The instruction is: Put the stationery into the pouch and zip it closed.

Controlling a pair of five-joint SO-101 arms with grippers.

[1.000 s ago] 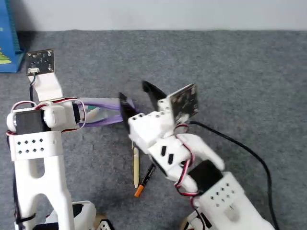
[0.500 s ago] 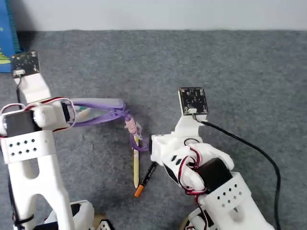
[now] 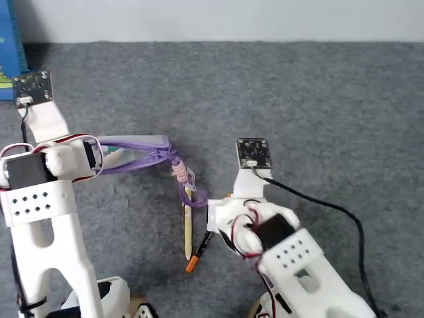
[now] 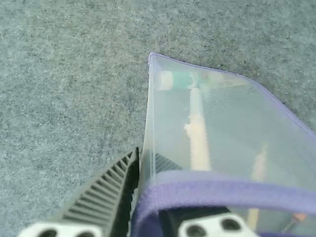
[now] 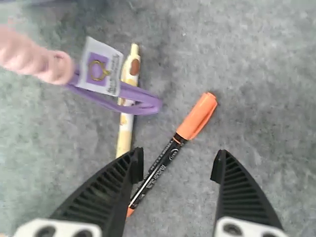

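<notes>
**Pouch gripped, pens outside**

The clear, purple-trimmed pouch [image 3: 136, 156] sits toward the worktop's [image 3: 318, 93] left edge, its rim clamped in the left gripper [image 4: 143, 159]. An orange-capped marker [image 5: 162, 162] and a cream pen [image 5: 126, 111] lie near the front edge, under the right gripper's [image 5: 177, 153] spread fingers.

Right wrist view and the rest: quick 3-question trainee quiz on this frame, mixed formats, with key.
1. True or false: the right gripper has its fingers shut on the orange-capped marker.
2. The left gripper holds: A) the pouch B) the marker C) nothing.
3. How many writing items lie on the carpet outside the pouch?
Key: 1 false, the fingers are open over it; 2 A; 3 two, the marker and the beige pen.
</notes>
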